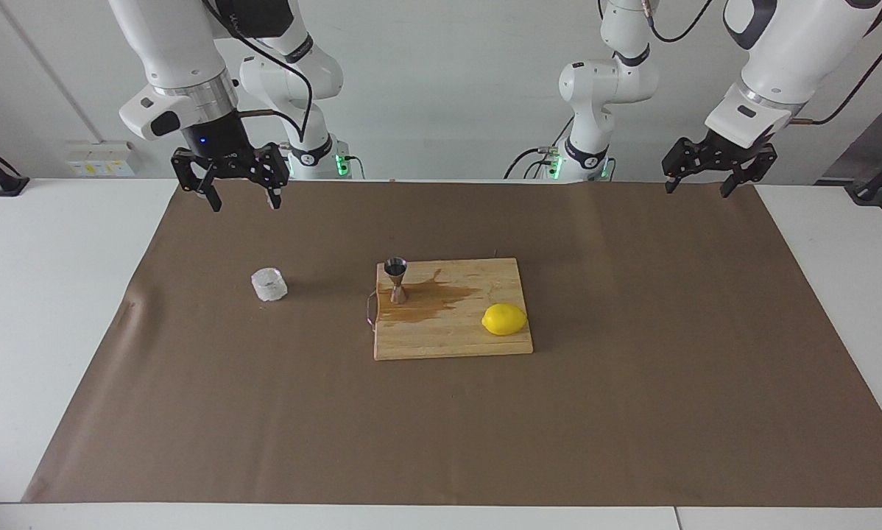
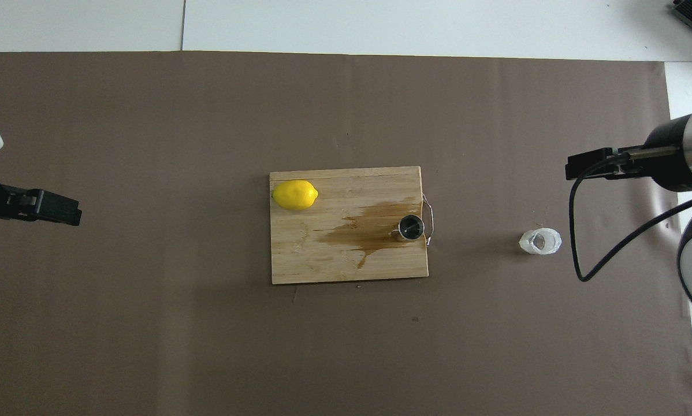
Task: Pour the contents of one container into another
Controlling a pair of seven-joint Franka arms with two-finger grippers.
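The glass tumbler [image 1: 269, 284] is shown upright on the brown mat [image 1: 632, 412], toward the right arm's end of the table, apart from the cutting board [image 1: 448, 338]. The steel jigger [image 1: 395, 280] is seen standing upright on the board's end nearest the tumbler, at the edge of a brown spill [image 1: 430, 300]; a lemon [image 1: 503, 319] is set on the board's other end. The right gripper [image 1: 239, 199] is held raised over the mat's right-hand end, fingers spread and empty. The left gripper [image 1: 695, 187] is parked, likewise spread, over the middle of the mat's left-hand end.
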